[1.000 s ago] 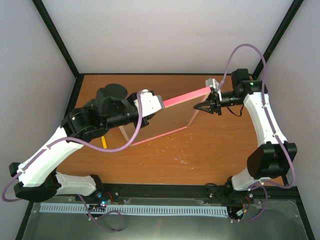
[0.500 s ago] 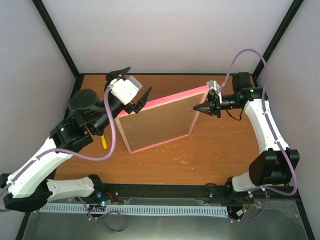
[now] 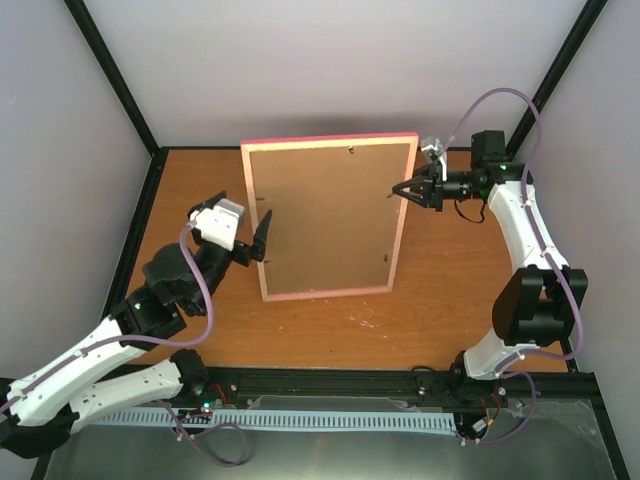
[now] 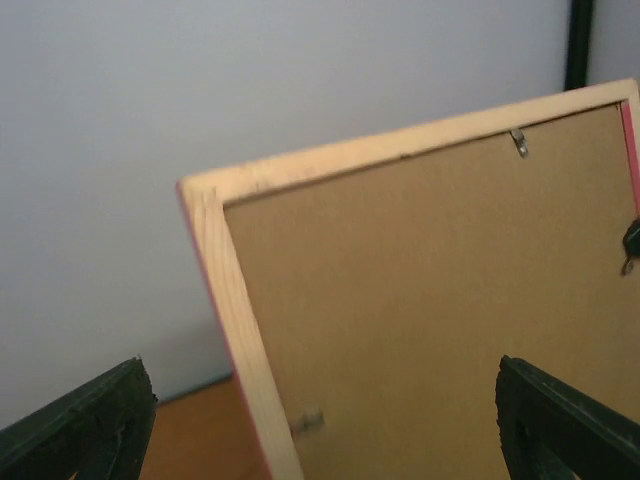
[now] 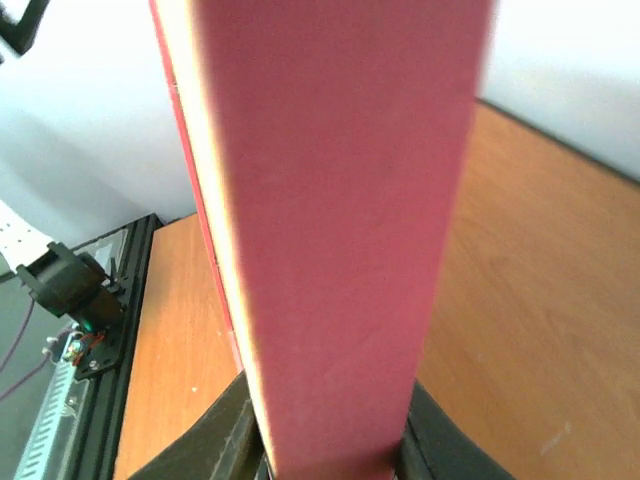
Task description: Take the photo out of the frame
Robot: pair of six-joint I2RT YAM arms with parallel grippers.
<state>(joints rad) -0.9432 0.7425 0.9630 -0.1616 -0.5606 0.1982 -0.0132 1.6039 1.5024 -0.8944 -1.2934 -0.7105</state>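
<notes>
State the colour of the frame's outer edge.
Bright pink-red, beside a pale wood back face; the frame edge fills the right wrist view.

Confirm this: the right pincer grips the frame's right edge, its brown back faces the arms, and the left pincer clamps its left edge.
Wrong on the left pincer: it is open, apart from the frame, as the top external view shows. The right pincer does grip the right edge, brown back toward the arms.

Robot lab test cell: white panel walls (image 3: 330, 70), black struts (image 3: 110, 72), wooden tabletop (image 3: 440, 290).
</notes>
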